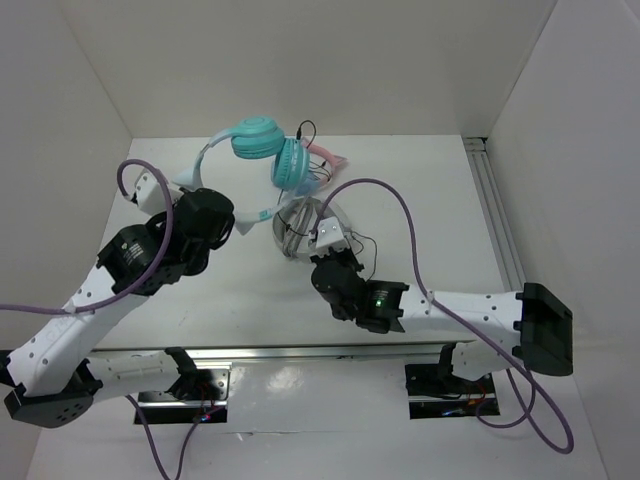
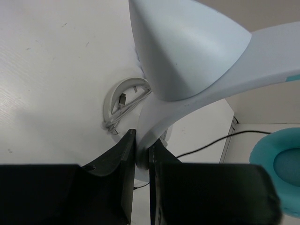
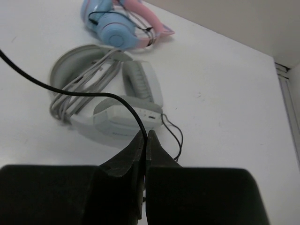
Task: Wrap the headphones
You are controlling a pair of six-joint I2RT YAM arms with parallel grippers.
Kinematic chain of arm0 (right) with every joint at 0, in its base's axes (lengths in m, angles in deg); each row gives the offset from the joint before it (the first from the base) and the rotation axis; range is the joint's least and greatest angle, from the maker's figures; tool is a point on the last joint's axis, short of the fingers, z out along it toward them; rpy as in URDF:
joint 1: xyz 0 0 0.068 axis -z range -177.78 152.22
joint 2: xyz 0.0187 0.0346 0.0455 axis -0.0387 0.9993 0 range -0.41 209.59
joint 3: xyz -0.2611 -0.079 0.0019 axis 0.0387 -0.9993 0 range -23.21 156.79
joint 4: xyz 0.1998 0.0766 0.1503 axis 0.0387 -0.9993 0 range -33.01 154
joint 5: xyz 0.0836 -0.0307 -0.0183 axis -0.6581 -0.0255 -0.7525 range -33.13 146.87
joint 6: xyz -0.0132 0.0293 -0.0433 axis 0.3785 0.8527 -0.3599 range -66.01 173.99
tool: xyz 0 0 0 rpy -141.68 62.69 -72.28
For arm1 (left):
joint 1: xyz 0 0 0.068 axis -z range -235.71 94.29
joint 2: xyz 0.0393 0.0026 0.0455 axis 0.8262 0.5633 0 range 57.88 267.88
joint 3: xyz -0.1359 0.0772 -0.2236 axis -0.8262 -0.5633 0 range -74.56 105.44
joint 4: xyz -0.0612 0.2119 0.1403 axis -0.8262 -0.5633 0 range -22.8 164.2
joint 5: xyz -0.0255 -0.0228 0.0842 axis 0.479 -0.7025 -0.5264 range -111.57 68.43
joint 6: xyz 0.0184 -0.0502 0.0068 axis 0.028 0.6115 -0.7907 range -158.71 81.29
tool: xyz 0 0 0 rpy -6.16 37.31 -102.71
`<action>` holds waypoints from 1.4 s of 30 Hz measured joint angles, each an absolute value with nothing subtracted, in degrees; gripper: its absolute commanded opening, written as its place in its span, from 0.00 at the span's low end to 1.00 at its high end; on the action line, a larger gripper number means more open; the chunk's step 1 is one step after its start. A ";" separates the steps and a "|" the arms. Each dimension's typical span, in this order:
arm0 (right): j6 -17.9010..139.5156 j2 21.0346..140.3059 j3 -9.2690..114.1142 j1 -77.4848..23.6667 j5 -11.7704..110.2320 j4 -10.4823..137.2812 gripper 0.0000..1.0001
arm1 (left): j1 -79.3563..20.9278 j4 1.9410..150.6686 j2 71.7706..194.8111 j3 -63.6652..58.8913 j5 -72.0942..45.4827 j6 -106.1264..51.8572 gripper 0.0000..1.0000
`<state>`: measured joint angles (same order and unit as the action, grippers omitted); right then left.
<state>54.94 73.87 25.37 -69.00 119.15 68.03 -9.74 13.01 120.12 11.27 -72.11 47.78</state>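
Nearest to us, in the left wrist view, the matte black left fingers (image 2: 142, 140) are clamped on the lower end of the headband of the headphones (image 2: 187, 56). That band is smooth, translucent pale-blue plastic that swells into a rounded cat-ear point. One soft teal ear cushion is cut off at the right edge of this view. In the right wrist view the right fingers (image 3: 146, 137) are pressed together on the thin black cable (image 3: 93, 95), which arcs away to the left and out of view. From above we see the table (image 1: 430, 220), plain matte white, boxed in by white walls (image 1: 300, 60), with a ribbed metal rail (image 1: 495, 210) along its right side. The headphones are held up in the air over the back of the table, with both glossy teal cups close together just behind the other pairs. The cups hang clear of the table. A grey-and-white pair (image 3: 117, 108) lies flat near the right fingers, its padded cups folded inward and its pale cord bundled across the band. Behind it lies a pink-banded pair (image 3: 112, 28) with blue cups, half hidden from above by the teal cups. Where the black cable joins its cup we cannot make out.
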 measured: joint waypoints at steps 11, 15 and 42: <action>50.05 74.33 30.98 -67.10 110.78 68.53 0.00 | -11.03 14.28 115.95 9.41 -72.29 45.40 0.00; 48.47 75.75 34.81 -69.70 106.72 68.60 0.00 | -11.07 14.28 115.60 6.92 -72.18 45.56 0.00; 39.53 73.61 35.94 -77.05 109.93 72.31 0.00 | -16.73 14.59 122.90 -0.06 -75.21 37.93 0.00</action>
<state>39.53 73.61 35.94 -77.05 109.93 72.31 -16.73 14.59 122.90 -0.06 -75.21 37.93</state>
